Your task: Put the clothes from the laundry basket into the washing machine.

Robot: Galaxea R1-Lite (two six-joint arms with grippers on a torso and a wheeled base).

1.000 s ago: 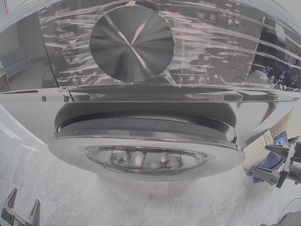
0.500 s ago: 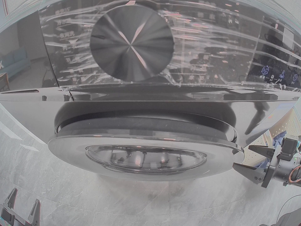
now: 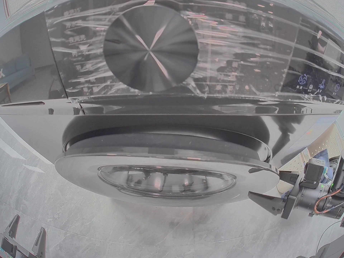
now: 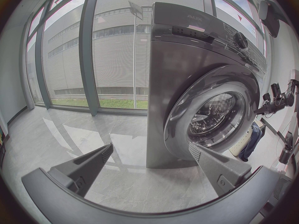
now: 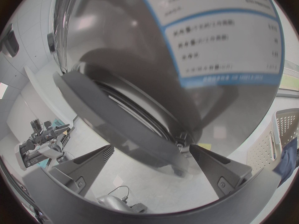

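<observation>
R end effector (image 3: 267,185) released, empty, at right rim of door (image 3: 166,169); door is ajar. Clothes (image 3: 323,156) in basket (image 3: 333,140) just right of door. L end effector (image 3: 25,233) released, farther.

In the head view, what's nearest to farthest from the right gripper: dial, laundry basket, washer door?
1. Washer door: its right edge is at the right gripper.
2. Laundry basket: just beyond, on the right.
3. Dial: high on the panel, left of centre.
</observation>
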